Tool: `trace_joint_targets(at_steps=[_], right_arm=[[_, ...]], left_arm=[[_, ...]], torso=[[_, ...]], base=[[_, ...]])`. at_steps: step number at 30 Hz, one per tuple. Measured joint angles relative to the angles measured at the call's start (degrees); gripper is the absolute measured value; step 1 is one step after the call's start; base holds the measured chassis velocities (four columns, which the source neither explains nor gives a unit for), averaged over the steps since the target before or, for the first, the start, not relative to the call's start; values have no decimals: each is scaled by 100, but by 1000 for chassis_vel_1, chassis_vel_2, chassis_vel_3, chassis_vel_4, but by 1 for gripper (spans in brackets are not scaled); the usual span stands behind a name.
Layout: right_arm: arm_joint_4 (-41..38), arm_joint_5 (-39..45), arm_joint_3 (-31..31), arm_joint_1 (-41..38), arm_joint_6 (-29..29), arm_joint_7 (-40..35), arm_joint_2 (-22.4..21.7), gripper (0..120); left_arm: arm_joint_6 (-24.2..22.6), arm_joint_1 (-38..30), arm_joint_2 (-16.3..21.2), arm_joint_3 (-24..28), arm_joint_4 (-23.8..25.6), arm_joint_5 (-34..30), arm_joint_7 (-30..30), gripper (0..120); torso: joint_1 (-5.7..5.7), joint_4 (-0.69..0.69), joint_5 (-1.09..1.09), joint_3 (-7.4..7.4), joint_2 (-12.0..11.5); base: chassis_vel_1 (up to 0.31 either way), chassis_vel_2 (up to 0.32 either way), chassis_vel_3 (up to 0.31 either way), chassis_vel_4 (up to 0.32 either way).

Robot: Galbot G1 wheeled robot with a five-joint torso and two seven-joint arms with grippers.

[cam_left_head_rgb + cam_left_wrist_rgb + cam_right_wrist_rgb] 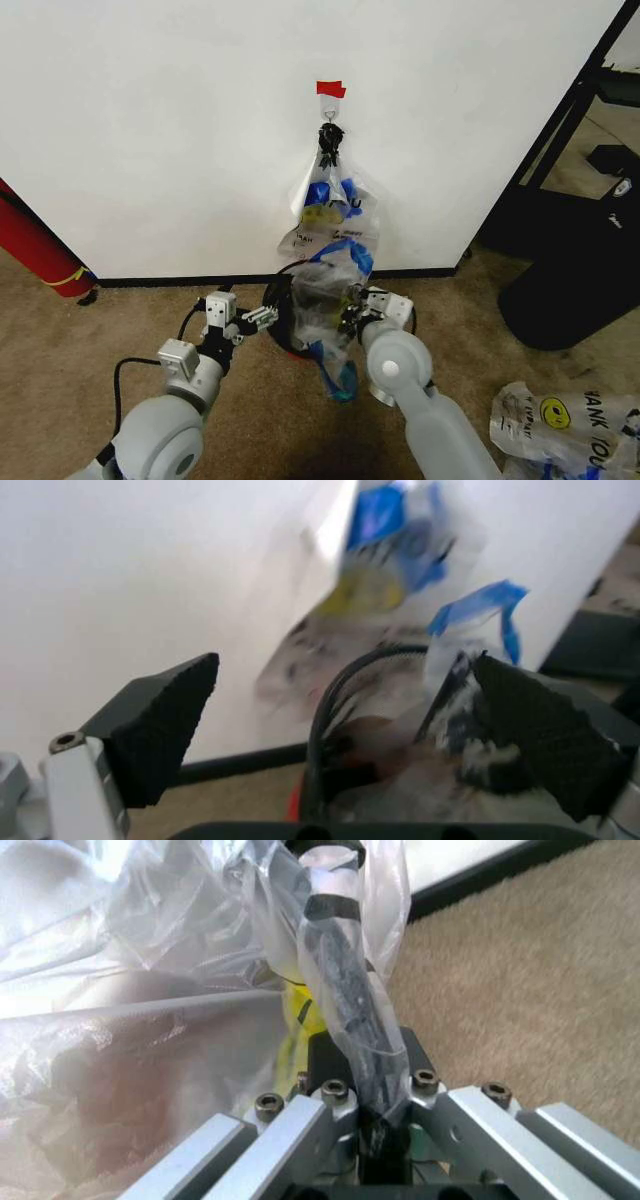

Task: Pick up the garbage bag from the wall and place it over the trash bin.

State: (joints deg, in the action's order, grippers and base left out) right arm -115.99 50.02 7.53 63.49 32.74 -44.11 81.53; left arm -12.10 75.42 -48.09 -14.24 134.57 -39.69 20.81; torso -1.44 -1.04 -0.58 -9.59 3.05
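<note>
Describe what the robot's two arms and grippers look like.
Both arms are smooth light-grey tubes with rounded joint housings. The left arm carries a small boxy grey block and a black cable looping beside it. The left gripper has silver metal brackets and two black, textured wedge-shaped pads. The right gripper has ribbed silver aluminium fingers fastened with dark hex-socket bolts.

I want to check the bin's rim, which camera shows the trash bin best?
The left wrist view: the trash bin rim curves in plain sight between the open left claw fingers, bag plastic draped inside. The head view shows the bin mostly behind the garbage bag. The right wrist view shows plastic pinched in the right claw.
</note>
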Motion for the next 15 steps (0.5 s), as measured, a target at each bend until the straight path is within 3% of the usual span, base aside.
trace_joint_targets(at_steps=[1,8,11,15], right_arm=[[0,0,0,0,0,0,0,0],[-196,-829,77,525,-119,490,80,0],[-213,-833,-25,478,-112,494,48,0],[-241,-790,-84,410,-60,463,-20,0]], left_arm=[[0,0,0,0,0,0,0,100],[-782,-886,534,286,576,-1944,326,100],[-1027,-909,637,293,674,-2310,435,100],[-1213,-927,656,468,661,-2550,634,100]], torso=[[0,0,0,0,0],[0,-3,1,0,0],[0,4,2,0,0],[0,0,1,0,0]], base=[[0,0,0,0],[0,0,0,0],[0,0,0,0],[0,0,0,0]])
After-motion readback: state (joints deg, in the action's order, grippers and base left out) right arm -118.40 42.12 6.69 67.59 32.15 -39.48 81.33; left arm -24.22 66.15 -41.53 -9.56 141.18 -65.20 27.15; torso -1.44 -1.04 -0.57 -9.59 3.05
